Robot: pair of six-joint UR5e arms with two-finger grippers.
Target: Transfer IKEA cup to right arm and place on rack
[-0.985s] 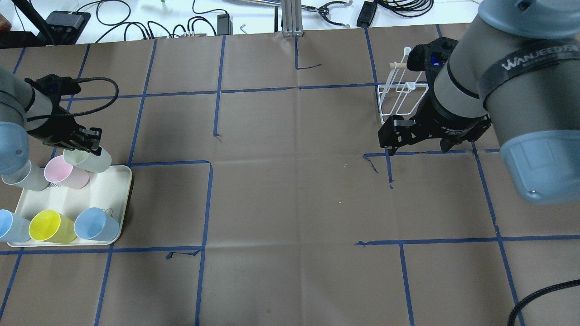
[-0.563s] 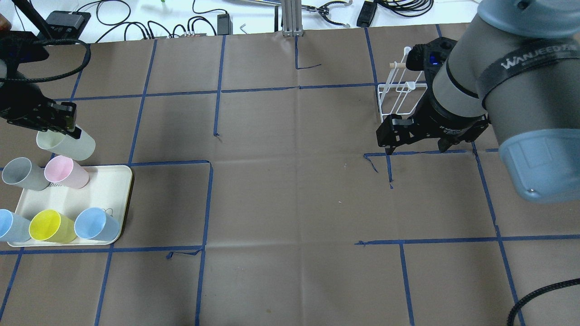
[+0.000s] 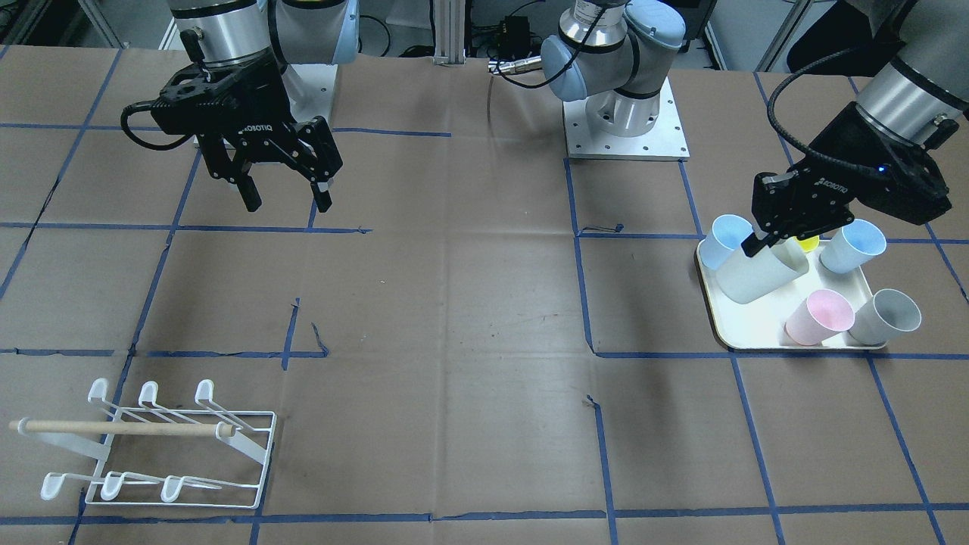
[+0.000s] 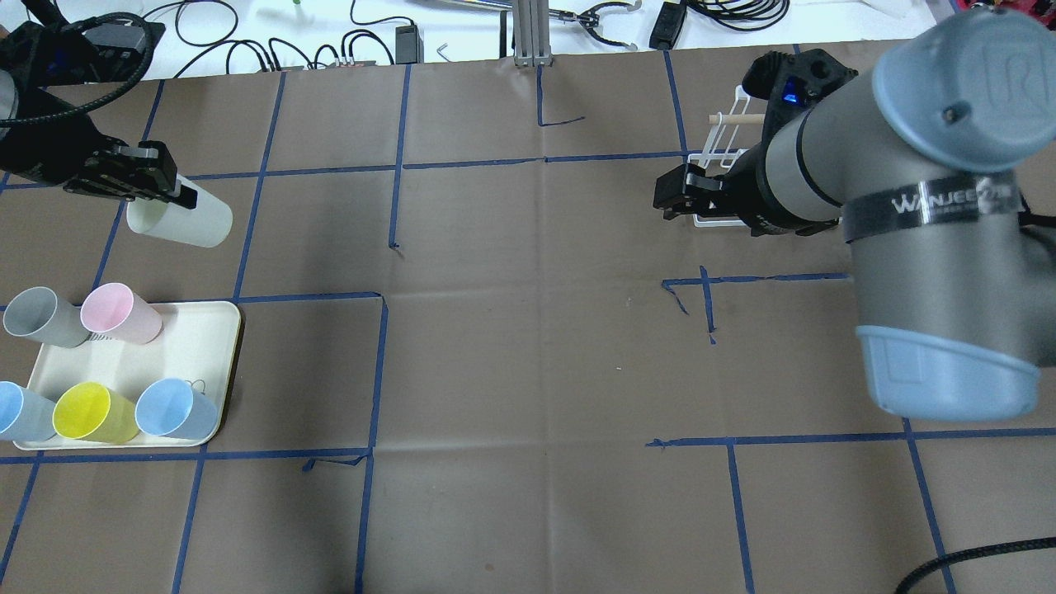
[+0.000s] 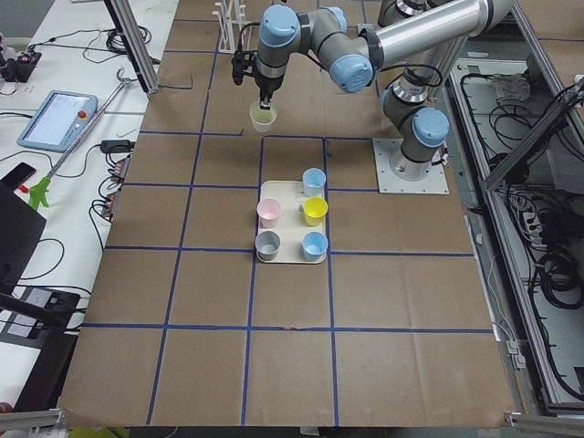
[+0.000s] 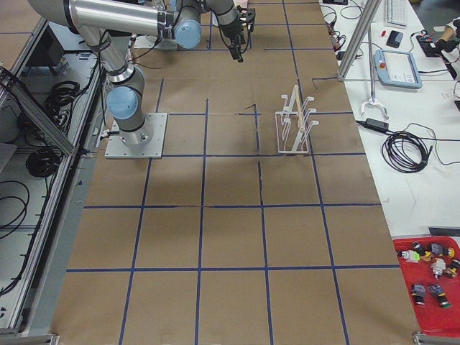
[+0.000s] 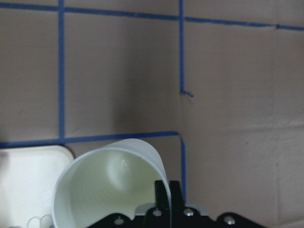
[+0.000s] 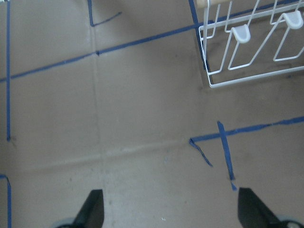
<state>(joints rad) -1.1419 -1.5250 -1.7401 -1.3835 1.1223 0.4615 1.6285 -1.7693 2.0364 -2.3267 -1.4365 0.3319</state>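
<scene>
My left gripper (image 4: 169,191) is shut on the rim of a pale green-white cup (image 4: 183,219), one finger inside it. It holds the cup tilted in the air, beyond the cream tray's (image 4: 194,351) far side. The front view shows the cup (image 3: 759,275) hanging over the tray (image 3: 757,327). The left wrist view looks into the cup's mouth (image 7: 107,185). My right gripper (image 3: 286,198) is open and empty above the table. The right arm (image 4: 932,223) covers part of the white wire rack (image 4: 729,132). The rack (image 3: 163,446) stands at the far right, and the right wrist view shows it (image 8: 247,52).
On the tray stand a grey cup (image 4: 41,316), a pink cup (image 4: 120,314), a yellow cup (image 4: 92,412) and two blue cups (image 4: 175,409). Blue tape lines grid the brown paper. Cables and tools lie beyond the table's far edge.
My left gripper has lifted the pale cup off the tray and carried it toward the far side and inward. The right arm has swung leftward and its gripper has shifted up-left, near the rack.
</scene>
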